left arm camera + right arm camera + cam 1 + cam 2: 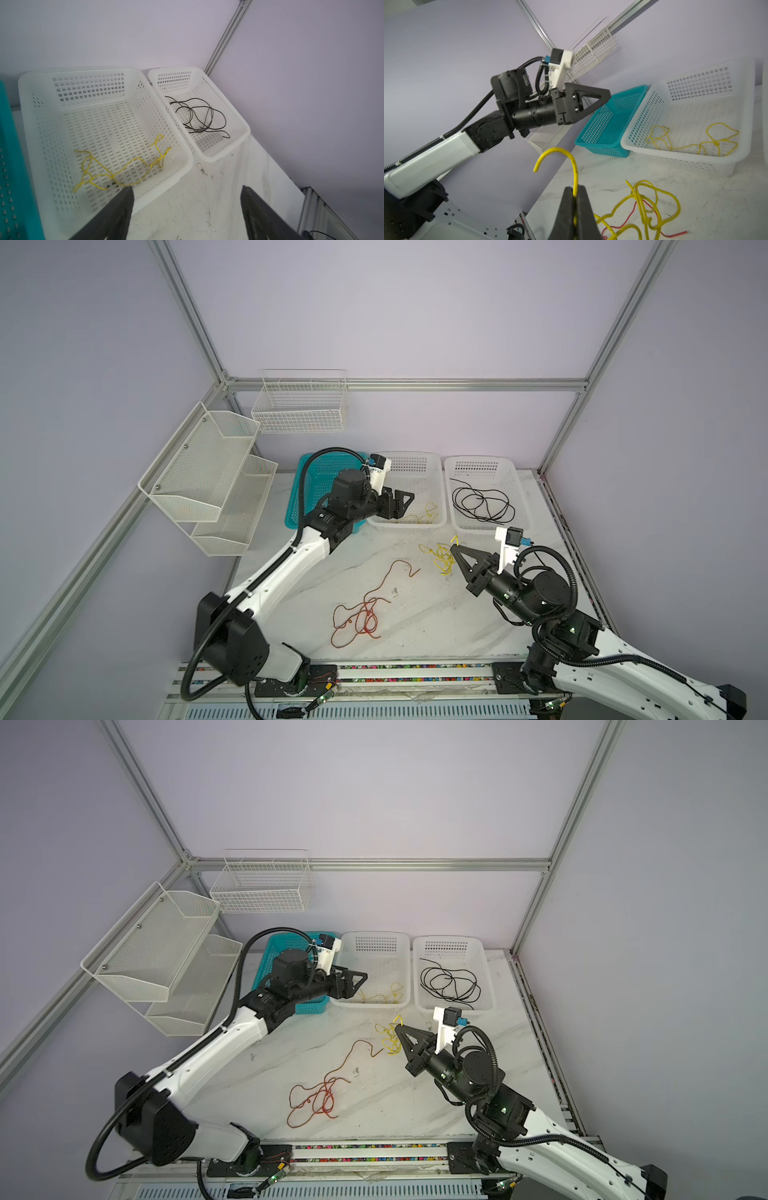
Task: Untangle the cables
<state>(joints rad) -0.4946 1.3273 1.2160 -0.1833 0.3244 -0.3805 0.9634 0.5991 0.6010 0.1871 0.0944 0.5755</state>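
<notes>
Yellow cable (575, 170): R end effector (574, 190) clenched on it; L end effector (187, 188) released, over mid basket's (31, 83) left side.

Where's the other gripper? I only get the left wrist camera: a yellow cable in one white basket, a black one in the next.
Observer: The right gripper is in front of the white baskets, shut on a second yellow cable.
Operator: Is that cable hanging free?
Observer: Yes, most of it hangs in loops above the table.
Operator: Is anything else out there?
Observer: Yes, tangled red-orange cables lie nearer the robot's bases, with no gripper touching them.
</notes>
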